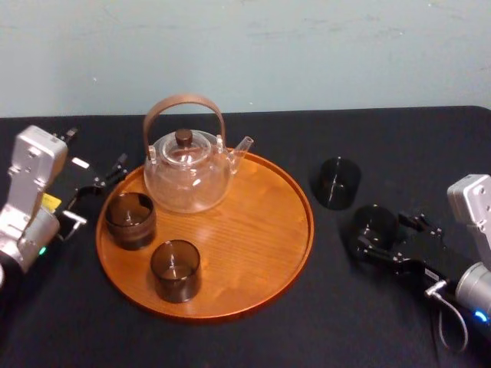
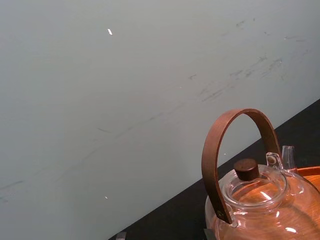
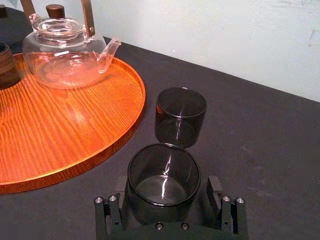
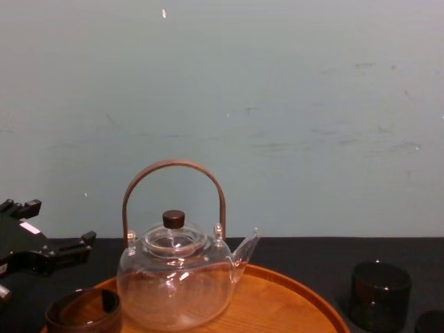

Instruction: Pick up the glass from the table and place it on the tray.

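A dark smoked glass stands upright on the black table, right of the round wooden tray. My right gripper is open around this glass. One finger stands on each side of it, close to its wall, and the glass rests on the table. A second dark glass stands just beyond it, nearer the tray's rim. My left gripper is parked left of the tray, open and holding nothing.
On the tray stand a clear glass teapot with a brown arched handle and two dark glasses. The tray's right half is bare wood. A pale wall rises behind the table.
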You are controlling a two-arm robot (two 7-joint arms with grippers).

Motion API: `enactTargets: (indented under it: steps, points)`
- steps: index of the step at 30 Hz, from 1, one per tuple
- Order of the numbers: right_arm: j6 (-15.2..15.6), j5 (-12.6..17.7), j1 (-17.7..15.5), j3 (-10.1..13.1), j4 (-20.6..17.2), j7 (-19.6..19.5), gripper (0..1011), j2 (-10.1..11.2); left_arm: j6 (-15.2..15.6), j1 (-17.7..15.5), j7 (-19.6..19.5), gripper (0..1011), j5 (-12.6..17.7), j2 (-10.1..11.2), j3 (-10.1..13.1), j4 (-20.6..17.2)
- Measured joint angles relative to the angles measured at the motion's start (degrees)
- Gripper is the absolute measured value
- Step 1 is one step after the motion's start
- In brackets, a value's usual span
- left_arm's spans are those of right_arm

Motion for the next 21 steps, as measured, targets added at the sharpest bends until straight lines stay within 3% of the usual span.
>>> enactTargets:
  steps: [21]
  points:
    - [0.1, -2.1, 3.8, 0.0, 5.0, 3.7, 1002, -3.1, 0.0, 0.0, 0.0, 1002, 0.0, 0.0, 0.0, 0.0]
